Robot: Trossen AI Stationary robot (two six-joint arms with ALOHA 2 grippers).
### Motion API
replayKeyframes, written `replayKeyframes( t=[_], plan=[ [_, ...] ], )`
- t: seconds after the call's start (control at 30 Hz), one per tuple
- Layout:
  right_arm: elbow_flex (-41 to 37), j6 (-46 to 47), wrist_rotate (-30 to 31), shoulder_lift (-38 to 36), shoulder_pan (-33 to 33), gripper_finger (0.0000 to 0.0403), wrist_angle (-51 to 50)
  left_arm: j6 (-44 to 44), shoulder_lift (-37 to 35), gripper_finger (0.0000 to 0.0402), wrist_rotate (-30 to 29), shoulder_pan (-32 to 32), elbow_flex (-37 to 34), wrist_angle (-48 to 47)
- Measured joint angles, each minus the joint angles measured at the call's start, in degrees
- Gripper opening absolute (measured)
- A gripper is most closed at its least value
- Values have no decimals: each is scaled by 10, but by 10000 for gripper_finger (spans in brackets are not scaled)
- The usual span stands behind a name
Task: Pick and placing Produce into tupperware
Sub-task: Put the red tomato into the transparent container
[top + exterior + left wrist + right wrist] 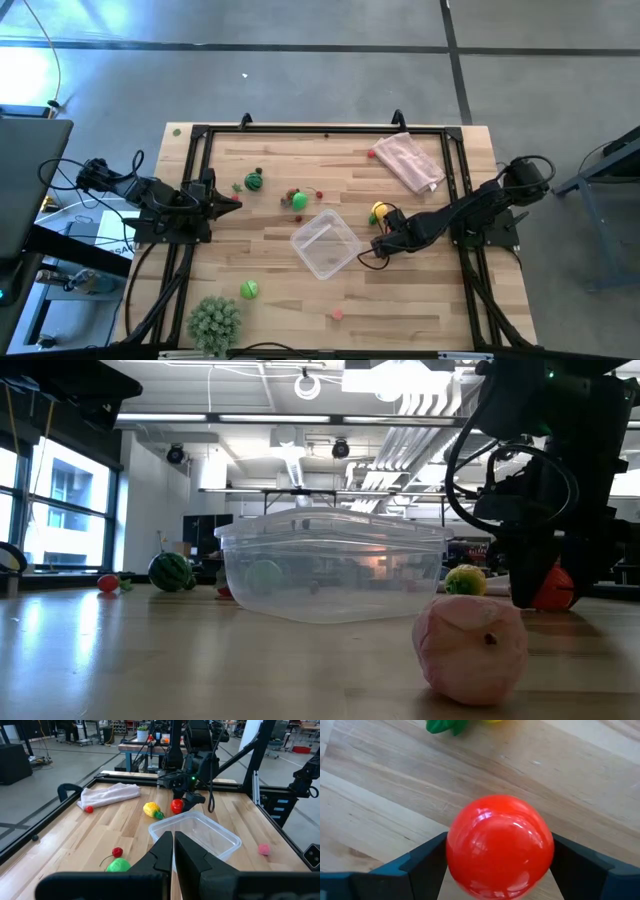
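The clear tupperware stands open near the table's middle. My right gripper is at its right side, open around a red ball fruit, with a yellow fruit just beyond. A dark-striped green fruit, a green fruit and small red cherries lie left of and beyond the container. Another green fruit and a pink one lie toward the near edge. My left gripper waits shut at the table's left, touching nothing. My right gripper straddles the red ball across its widest part, one finger on each side. The fingers come from above, pointing down. The ball sits just outside the container's right wall. It rests on the table.
A pink cloth lies at the far right corner with a small red fruit beside it. The spiky pale-green ball plant stands at the near left corner. A black frame runs along the table's far and side edges.
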Motion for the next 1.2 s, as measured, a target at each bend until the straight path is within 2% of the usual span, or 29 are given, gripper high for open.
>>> replayKeyframes(
  t=[0.37,1.2],
  plan=[
    [-1,-2,4,0,0,253,-4,0,0,8,0,0,0,0],
    [-2,-77,11,1,0,248,2,0,0,8,0,0,0,0]
  ],
)
